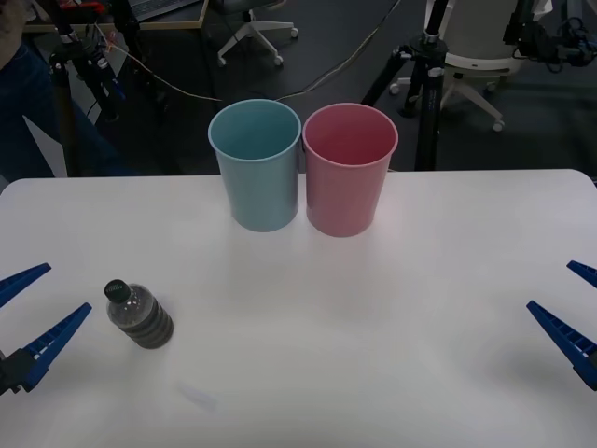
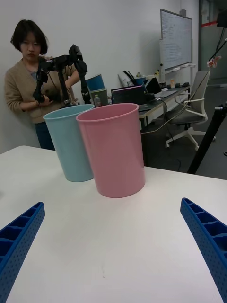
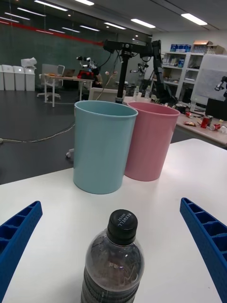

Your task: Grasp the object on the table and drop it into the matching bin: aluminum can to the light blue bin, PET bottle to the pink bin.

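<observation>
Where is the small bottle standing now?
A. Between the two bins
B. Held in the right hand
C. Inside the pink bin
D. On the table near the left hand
D. The bottle stands upright on the table, close to the open left hand, well in front of both bins.

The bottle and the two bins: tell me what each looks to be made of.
The bottle looks like clear, glossy plastic: its grey wall is see-through, and the black cap looks like ribbed matte plastic. The light blue bin and the pink bin look like opaque moulded plastic with a smooth, satin surface and rolled rims, though the pictures cannot confirm it.
</observation>
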